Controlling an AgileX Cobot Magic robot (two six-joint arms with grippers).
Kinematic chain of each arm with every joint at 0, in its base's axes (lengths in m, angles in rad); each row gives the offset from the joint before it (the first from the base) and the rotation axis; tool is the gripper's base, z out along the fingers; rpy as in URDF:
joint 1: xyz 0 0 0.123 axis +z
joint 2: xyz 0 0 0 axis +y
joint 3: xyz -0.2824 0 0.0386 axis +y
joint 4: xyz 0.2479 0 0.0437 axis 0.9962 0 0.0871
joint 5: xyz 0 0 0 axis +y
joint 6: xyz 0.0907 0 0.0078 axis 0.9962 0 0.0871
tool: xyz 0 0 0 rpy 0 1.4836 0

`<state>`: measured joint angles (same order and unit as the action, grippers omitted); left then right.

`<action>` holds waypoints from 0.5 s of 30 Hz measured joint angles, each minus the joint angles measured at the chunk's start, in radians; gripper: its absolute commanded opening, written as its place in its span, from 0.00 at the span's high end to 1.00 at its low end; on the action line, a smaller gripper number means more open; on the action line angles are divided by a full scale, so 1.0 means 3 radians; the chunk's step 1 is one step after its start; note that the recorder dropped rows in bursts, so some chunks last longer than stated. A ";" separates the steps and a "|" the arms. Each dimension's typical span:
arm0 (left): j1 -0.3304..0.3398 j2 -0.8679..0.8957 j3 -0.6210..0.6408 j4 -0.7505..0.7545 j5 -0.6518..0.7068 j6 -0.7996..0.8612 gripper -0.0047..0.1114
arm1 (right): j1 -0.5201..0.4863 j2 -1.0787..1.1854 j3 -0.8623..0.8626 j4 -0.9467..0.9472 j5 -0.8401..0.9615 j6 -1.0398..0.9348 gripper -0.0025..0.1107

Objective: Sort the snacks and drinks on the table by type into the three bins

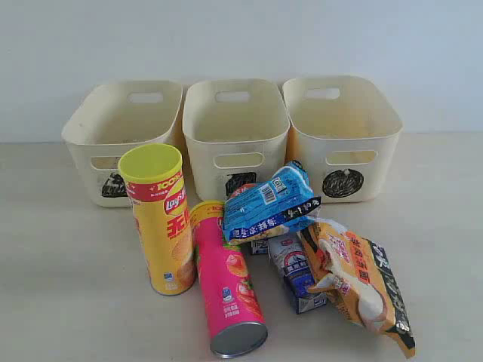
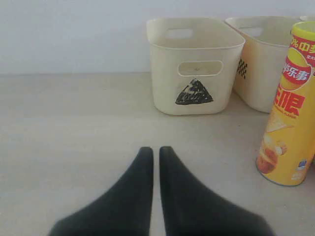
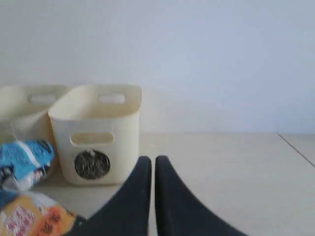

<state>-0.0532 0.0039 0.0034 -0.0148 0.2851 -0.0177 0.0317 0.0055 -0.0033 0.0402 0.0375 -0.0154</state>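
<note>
Three cream bins stand in a row at the back: the triangle bin (image 1: 124,121), the square bin (image 1: 235,124) and the circle bin (image 1: 343,121). In front, the yellow Lay's tube (image 1: 157,219) stands upright and the pink tube (image 1: 225,283) lies with its silver end toward the camera. A blue packet (image 1: 272,202) rests above a blue-and-white carton (image 1: 296,273), with an orange-white packet (image 1: 361,279) to the right. A small dark carton (image 1: 259,246) peeks out beneath the packet. My left gripper (image 2: 155,150) is shut and empty over bare table, short of the triangle bin (image 2: 194,69). My right gripper (image 3: 153,159) is shut and empty, beside the circle bin (image 3: 96,132).
The pale table (image 1: 60,286) stretches left and right of the pile. A plain white wall (image 1: 241,38) stands behind the bins. A table seam (image 3: 295,147) shows at the far side in the right wrist view. Neither arm appears in the exterior view.
</note>
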 measured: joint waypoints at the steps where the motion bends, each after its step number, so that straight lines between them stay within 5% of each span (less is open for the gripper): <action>1: 0.0000 0.0000 0.0000 0.0000 0.0000 0.0000 0.93 | 0.0000 0.0000 0.0000 0.0041 -0.0087 0.0072 0.98; 9: 0.0000 0.0000 0.0000 0.0000 0.0000 0.0000 0.93 | 0.0000 0.0028 -0.0057 0.0185 -0.0534 0.0450 0.98; 15: 0.0000 0.0000 0.0000 0.0000 0.0000 0.0000 0.93 | 0.0000 0.0570 -0.0641 0.0160 -0.0484 0.0451 0.98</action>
<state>-0.0532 0.0039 0.0034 -0.0148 0.2851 -0.0177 0.0317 0.1765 -0.1957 0.0882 -0.1077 0.1200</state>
